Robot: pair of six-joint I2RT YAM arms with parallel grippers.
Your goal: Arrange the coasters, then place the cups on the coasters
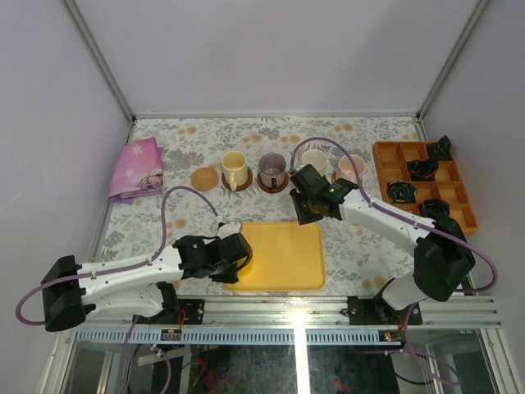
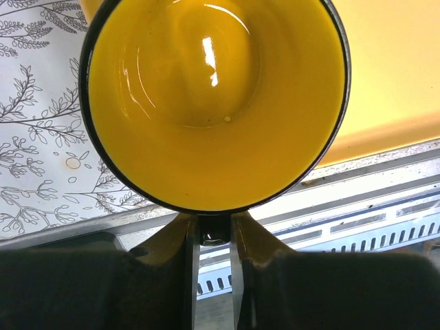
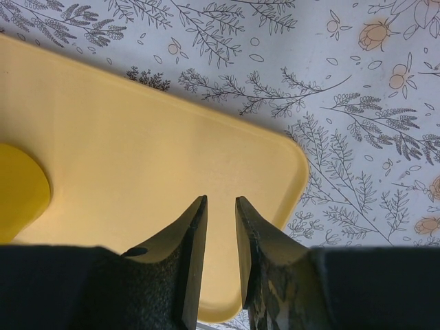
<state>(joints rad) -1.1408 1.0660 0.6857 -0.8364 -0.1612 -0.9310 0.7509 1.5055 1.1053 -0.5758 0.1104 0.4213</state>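
Note:
A yellow cup with a dark rim fills the left wrist view, mouth up. My left gripper is shut on its handle, at the left edge of the yellow tray. From above, that gripper hides the cup. One bare wooden coaster lies at the back left. The cream cup and the purple-grey cup each stand on a coaster. The pale cup and pink cup stand behind my right gripper, whose arm hides their bases. That gripper hangs over the tray, narrowly open and empty.
A pink folded cloth lies at the back left. An orange compartment box with small black objects stands at the right. The tray's far right corner lies under the right gripper; the table's near rail is just past the yellow cup.

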